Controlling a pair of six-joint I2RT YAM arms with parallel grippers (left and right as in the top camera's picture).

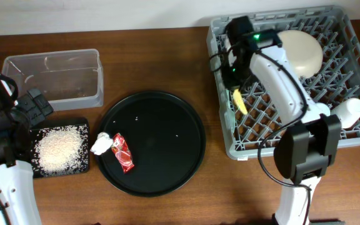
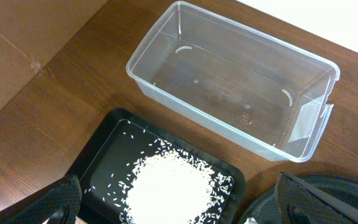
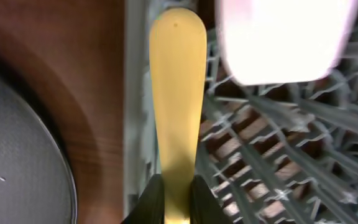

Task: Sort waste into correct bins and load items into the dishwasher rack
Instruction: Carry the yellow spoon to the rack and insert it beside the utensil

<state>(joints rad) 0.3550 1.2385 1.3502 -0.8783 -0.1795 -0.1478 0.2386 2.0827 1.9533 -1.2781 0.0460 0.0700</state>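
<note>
While right gripper (image 3: pixel 176 190) clamps yellow utensil (image 3: pixel 178 93) over rack (image 1: pixel 242 150), left gripper (image 2: pixel 186 208) gapes.

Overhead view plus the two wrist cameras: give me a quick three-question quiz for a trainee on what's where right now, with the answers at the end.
1. True or false: the left gripper is shut.
2. The rice grains lie in: A the clear tub; B the shallow black rectangular tray; C the dishwasher rack.
3. Fill in the colour: the right gripper is shut on a ____ utensil.

Key: 1 false, it is open and holds nothing. 2 B. 3 yellow.
</note>
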